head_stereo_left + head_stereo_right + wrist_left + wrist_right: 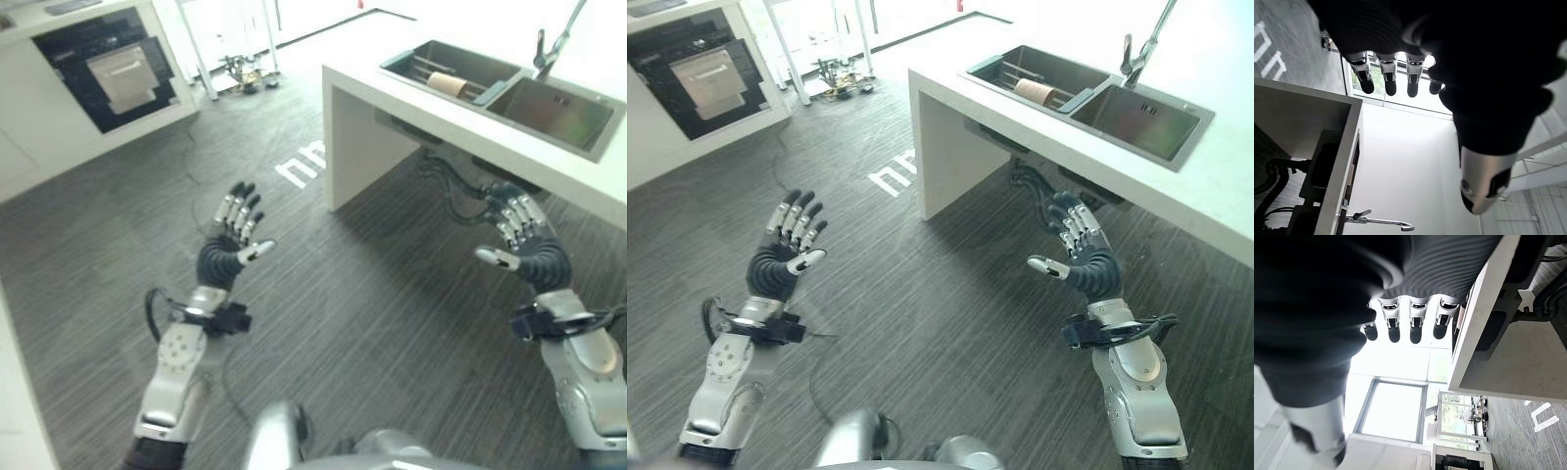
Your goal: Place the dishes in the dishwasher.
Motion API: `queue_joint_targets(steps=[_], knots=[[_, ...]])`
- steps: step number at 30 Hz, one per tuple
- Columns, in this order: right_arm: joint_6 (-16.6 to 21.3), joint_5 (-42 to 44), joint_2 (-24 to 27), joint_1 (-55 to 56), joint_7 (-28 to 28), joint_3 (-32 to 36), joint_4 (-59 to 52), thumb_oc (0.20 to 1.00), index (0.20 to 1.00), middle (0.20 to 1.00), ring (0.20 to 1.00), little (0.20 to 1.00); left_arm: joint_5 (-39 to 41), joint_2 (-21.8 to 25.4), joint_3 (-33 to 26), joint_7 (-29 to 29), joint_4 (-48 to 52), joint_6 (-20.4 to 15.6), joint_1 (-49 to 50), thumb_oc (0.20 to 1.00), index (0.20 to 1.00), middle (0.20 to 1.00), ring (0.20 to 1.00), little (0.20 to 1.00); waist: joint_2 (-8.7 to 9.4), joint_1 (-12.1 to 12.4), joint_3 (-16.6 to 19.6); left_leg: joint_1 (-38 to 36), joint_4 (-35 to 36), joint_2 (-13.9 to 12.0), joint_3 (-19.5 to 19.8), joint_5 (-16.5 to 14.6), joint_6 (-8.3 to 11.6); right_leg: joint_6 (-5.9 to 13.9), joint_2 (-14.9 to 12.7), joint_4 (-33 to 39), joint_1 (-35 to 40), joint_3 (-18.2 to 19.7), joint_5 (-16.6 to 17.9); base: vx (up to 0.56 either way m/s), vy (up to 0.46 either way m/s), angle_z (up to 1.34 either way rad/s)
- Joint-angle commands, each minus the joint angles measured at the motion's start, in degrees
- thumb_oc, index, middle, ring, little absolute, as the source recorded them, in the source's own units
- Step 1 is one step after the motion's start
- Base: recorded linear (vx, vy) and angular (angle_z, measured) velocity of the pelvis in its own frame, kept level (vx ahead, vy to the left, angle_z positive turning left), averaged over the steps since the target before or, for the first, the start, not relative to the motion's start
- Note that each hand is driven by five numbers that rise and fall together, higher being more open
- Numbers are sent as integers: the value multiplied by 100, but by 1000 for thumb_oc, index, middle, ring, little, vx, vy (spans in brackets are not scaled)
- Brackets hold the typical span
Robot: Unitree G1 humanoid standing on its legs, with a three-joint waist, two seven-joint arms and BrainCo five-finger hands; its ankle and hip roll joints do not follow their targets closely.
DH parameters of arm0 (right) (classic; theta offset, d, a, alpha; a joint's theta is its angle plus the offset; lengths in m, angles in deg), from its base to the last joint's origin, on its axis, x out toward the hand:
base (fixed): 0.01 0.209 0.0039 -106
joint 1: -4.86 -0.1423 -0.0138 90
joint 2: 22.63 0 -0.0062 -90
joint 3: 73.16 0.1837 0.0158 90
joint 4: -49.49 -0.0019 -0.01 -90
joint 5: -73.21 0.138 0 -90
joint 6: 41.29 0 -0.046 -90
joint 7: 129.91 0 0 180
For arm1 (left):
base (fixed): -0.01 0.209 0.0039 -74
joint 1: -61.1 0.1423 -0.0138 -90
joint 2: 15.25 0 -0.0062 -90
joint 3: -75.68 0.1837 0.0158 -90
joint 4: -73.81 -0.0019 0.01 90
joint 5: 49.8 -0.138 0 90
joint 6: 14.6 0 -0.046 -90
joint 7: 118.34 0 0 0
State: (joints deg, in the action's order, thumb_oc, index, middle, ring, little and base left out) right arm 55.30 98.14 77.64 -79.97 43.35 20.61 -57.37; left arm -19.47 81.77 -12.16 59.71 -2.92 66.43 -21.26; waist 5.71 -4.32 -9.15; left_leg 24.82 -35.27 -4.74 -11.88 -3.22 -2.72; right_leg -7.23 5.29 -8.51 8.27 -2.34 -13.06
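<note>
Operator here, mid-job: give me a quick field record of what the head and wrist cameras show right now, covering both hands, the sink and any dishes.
left hand: open, raised over the floor, holds nothing
right hand: open, raised near the counter edge, holds nothing
counter: white, ahead on the robot's right
sink: two basins set in the counter, faucet behind
dish: one tan item lying on a rack in the left basin
oven: dark-fronted, built into the cabinets at far left
dishwasher: cannot identify one

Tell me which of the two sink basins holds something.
The left basin, the one farther from the faucet: a rack with a tan cylindrical object lies in it. The right basin looks bare.
</note>
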Motion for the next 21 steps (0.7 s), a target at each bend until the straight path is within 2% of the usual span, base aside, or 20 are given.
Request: queue_joint_targets(steps=[1,2,3,5,8,9,11,12,16,18,19,20,21], knots=[[219,91,271,-290,25,162,-339,1000,1000,1000,1000,1000,-32,47,-65,118,176,-363,-81,1000,1000,1000,1000,1000,-335,141,143,-1628,3053,34,453,1130,608,871,-168,1351,-156,385,1456,474,182,-56],[200,54,284,-336,-8,90,-328,1000,1000,1000,1000,1000,-76,19,-32,197,140,-457,-44,1000,1000,1000,1000,1000,-378,245,144,-1644,3898,76,641,1304,647,893,-129,1351,-1,523,1345,465,160,-63],[211,40,290,-351,-25,73,-307,1000,1000,1000,1000,1000,-109,1,-26,207,137,-497,-12,1000,1000,1000,1000,1000,-388,307,141,-1500,4027,94,730,1283,681,899,-102,1351,129,609,1270,398,122,-92],[300,44,315,-303,-37,110,-283,1000,1000,1000,1000,1000,-119,-19,-39,168,97,-553,12,1000,1000,1000,1000,1000,-384,407,163,-1172,4027,165,809,1260,730,904,-71,1351,417,732,1080,393,114,-125],[248,113,380,-352,-52,198,-342,1000,1000,1000,1000,1000,-136,-55,-148,137,139,-504,7,1000,1000,1000,1000,1000,-367,486,197,-1326,4027,241,990,1259,677,917,-166,1351,546,778,958,394,168,-105],[233,86,337,-348,-94,232,-404,1000,1000,1000,1000,1000,-126,-23,-178,195,126,-494,-69,1000,1000,1000,1000,1000,-401,420,167,-1498,4004,196,840,1271,643,942,-222,1310,645,780,912,439,233,-98],[209,66,289,-293,1,241,-494,1000,1000,1000,1000,1000,-140,23,-124,226,64,-492,-203,1000,1000,1000,1000,1000,-385,416,226,-1653,3979,294,849,1211,529,1006,-280,1070,711,815,782,535,292,-38],[244,17,205,-296,93,248,-523,1000,1000,1000,1000,1000,-273,43,-79,182,53,-424,-351,1000,1000,1000,1000,1000,-287,451,358,-1836,4015,455,839,1058,344,1152,-403,779,674,709,903,581,286,-16],[199,-6,28,-248,290,294,-602,1000,1000,1000,1000,1000,-277,83,-134,47,54,-185,-414,1000,1000,1000,1000,1000,-205,488,537,-2087,4027,646,931,873,177,1412,-529,-52,363,560,1248,361,181,18],[220,-90,-104,-215,287,256,-625,1000,1000,1000,1000,1000,-296,95,-165,-30,64,-171,-376,1000,1000,1000,1000,1000,-208,520,562,-2143,4027,676,919,861,122,1531,-528,-547,201,427,1537,239,144,12],[247,-205,-232,-139,233,187,-669,1000,1000,1000,1000,1000,-389,98,-172,-52,64,-202,-311,1000,1000,1000,1000,1000,-228,511,561,-2293,4027,716,945,724,67,1649,-596,-1251,-103,285,1775,332,213,8],[255,-303,-332,-91,172,69,-709,1000,1000,1000,1000,1000,-484,96,-202,1,109,-181,-257,1000,1000,1000,1000,1000,-340,508,523,-2477,4027,657,964,592,31,1653,-614,-2104,-651,63,1869,317,204,-32],[232,-342,-349,-112,139,-1,-690,1000,1000,1000,1000,1000,-554,101,-222,52,103,-167,-246,1000,1000,1000,1000,1000,-378,486,495,-2575,4027,630,951,548,37,1629,-643,-2222,-980,-25,1844,247,145,-71]])
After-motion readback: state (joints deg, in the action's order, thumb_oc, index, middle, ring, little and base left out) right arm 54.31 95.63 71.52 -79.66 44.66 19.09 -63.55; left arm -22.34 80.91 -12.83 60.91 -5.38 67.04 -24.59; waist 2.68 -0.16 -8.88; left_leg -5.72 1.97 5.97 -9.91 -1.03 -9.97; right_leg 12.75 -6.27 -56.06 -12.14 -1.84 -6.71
